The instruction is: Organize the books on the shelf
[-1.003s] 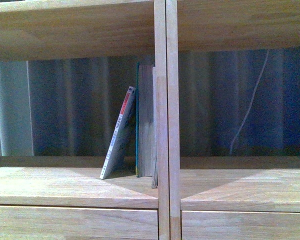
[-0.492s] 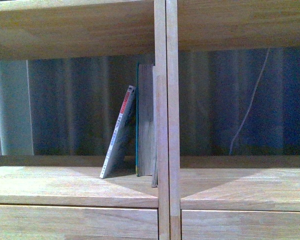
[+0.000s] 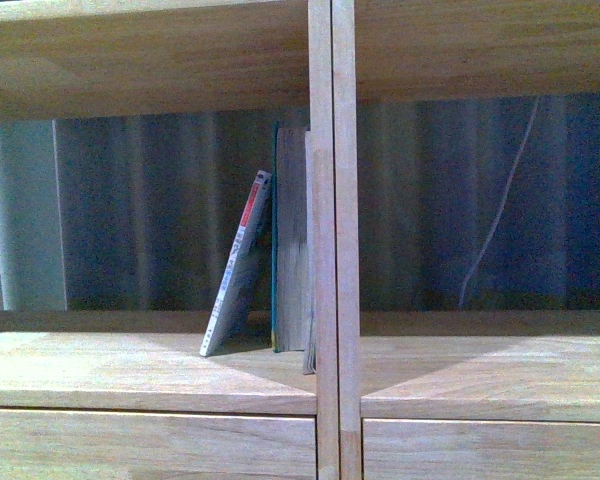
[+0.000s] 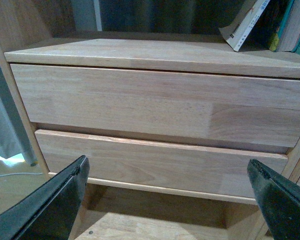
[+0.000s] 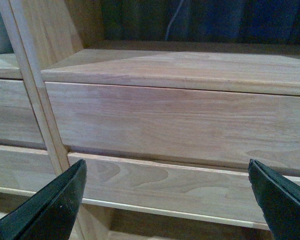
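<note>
In the front view the light wood shelf [image 3: 150,370] fills the frame. In its left compartment the thin pale paperback [image 3: 238,265] with the red-white spine leans right against the upright teal book [image 3: 290,240], which stands against the centre divider [image 3: 330,240]. Both books also show at the edge of the left wrist view: the paperback [image 4: 246,24] and the teal book [image 4: 285,22]. My left gripper [image 4: 167,200] is open and empty in front of the left drawer fronts [image 4: 155,105]. My right gripper [image 5: 165,200] is open and empty in front of the right drawer fronts [image 5: 180,122]. Neither arm shows in the front view.
The right compartment [image 3: 480,370] holds no books; a thin pale cable [image 3: 500,210] hangs behind it. A grey curtain [image 4: 2,120] hangs beside the shelf's left side. Floor shows under the lowest drawers [image 4: 140,225].
</note>
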